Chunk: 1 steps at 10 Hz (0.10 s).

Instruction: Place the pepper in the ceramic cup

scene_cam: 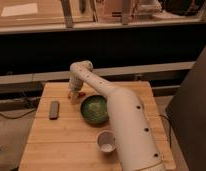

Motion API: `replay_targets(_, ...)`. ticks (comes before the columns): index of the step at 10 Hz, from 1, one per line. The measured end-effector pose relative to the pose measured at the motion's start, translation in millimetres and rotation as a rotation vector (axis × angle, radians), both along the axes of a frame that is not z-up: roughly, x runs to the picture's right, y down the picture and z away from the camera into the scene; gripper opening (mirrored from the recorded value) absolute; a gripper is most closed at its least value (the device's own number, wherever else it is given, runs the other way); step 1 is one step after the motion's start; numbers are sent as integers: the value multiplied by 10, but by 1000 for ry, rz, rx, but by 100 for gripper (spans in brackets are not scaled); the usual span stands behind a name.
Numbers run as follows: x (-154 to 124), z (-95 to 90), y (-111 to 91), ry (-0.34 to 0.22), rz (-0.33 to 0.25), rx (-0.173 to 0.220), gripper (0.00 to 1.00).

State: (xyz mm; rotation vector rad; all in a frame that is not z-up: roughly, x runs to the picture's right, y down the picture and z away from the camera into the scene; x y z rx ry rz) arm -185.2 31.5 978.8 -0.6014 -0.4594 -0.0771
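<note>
The pepper (81, 94) is a small orange-red piece lying on the wooden table (61, 135), just left of the green bowl's far rim. My gripper (74, 95) hangs down from the white arm right at the pepper, at the table surface. The ceramic cup (106, 140), a small white mug, stands upright at the table's front, below the bowl and beside my arm's wide lower part.
A dark green bowl (95, 109) sits in the table's middle. A dark grey remote (54, 109) lies at the left. My white arm (128, 125) covers much of the table's right half. A dark counter front runs behind the table.
</note>
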Motion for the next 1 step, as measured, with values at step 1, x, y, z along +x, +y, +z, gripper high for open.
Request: replay_targets(1, 5, 0, 4, 0, 2, -3, 33)
